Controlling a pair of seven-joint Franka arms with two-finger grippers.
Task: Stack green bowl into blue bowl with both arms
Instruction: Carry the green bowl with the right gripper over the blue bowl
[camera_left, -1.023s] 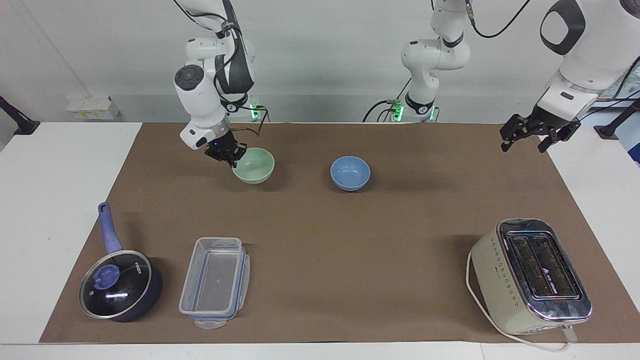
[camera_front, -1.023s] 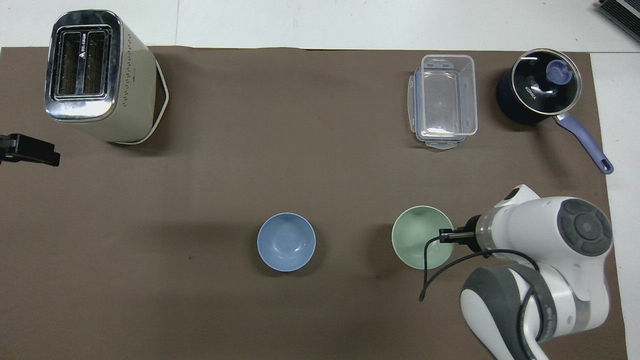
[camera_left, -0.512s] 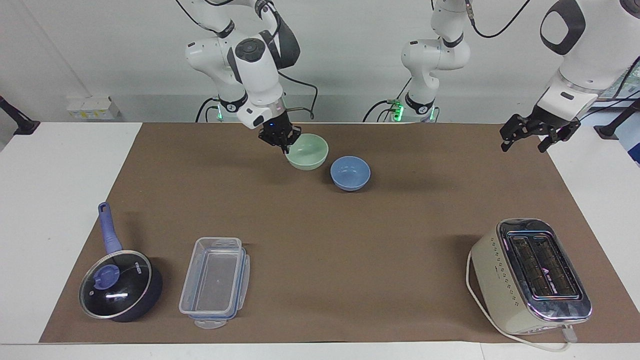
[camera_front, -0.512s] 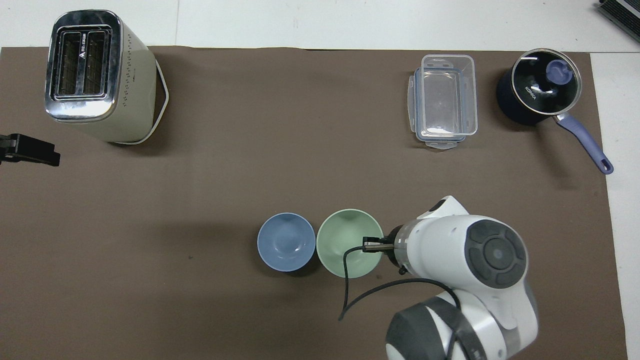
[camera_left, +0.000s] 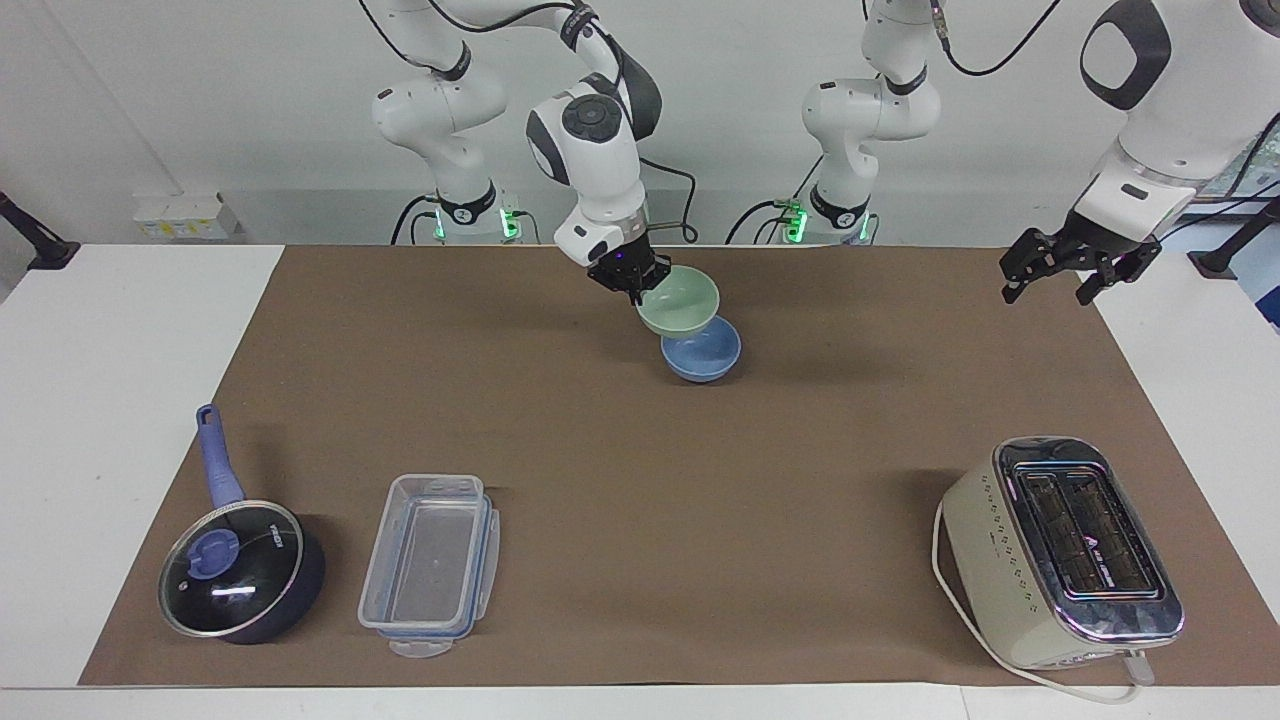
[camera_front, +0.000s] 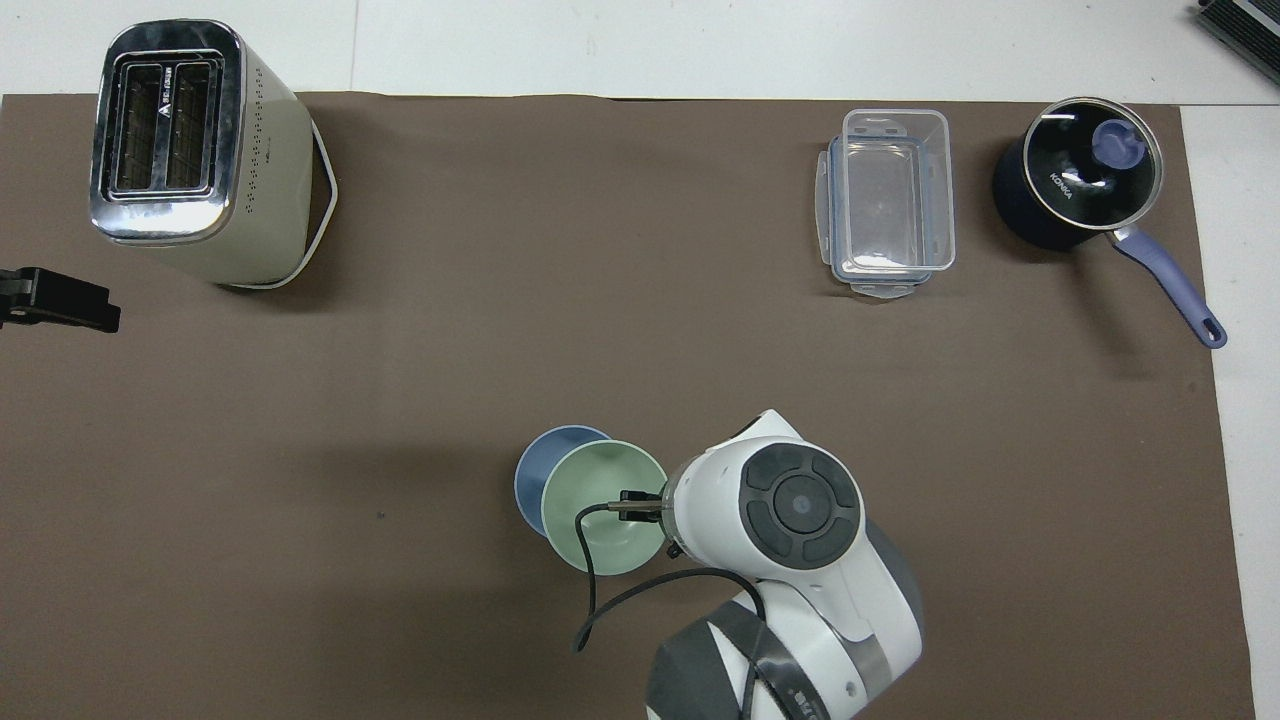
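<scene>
In the overhead view the right arm's white wrist covers its own black two-finger gripper (camera_left: 636, 287), and the raised small round pale mint-green bowl (camera_left: 680, 300) hides most of the small round periwinkle-blue bowl (camera_left: 702, 351), of which only a crescent shows there. The left arm's black gripper (camera_left: 1078, 262) is cut off at that view's edge, with only a dark tip showing.

In the facing view the right gripper pinches the green bowl by its rim on the side toward the right arm's end of the table. The bowl hangs in the air, mouth up and slightly tilted, over the rim of the blue bowl. Whether the two bowls touch cannot be told. The blue bowl stands upright on the brown paper mat (camera_left: 640, 480), mouth up and empty inside.

The left arm waits with its fingers spread, over the mat's edge at its own end of the table.

Farther from the robots stand a clear rectangular plastic container (camera_left: 430, 563), empty, a dark blue saucepan under a glass lid (camera_left: 232, 570), and a cream and chrome toaster (camera_left: 1062, 550), its two slots dark inside.
</scene>
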